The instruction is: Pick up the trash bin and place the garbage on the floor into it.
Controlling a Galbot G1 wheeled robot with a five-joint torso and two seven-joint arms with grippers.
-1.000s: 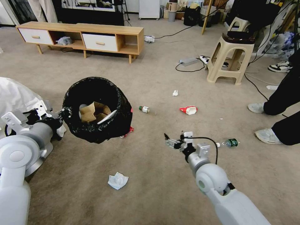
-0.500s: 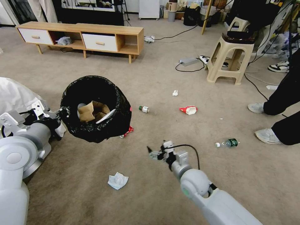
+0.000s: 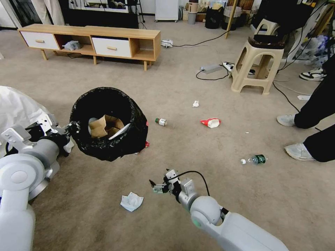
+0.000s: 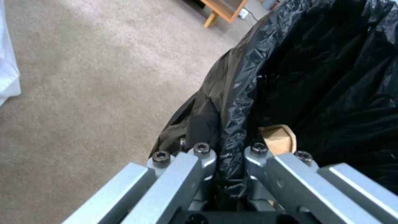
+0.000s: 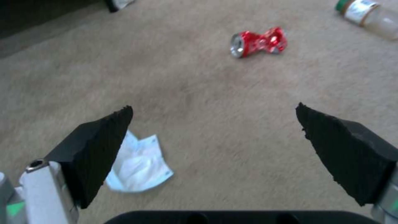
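A wooden cabinet [image 3: 94, 42] stands well apart from a beige stool [image 3: 256, 66].

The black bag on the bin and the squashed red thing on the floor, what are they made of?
The bag on the trash bin looks like thin glossy plastic: it crinkles and catches light where the left gripper pinches its rim. The crushed red can seems to be thin metal, likely aluminium: shiny, dented, with a silvery round end.

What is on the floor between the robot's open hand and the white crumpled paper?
Nothing but bare carpet. In the head view the open right gripper hangs just beside the white paper, with empty floor between them.
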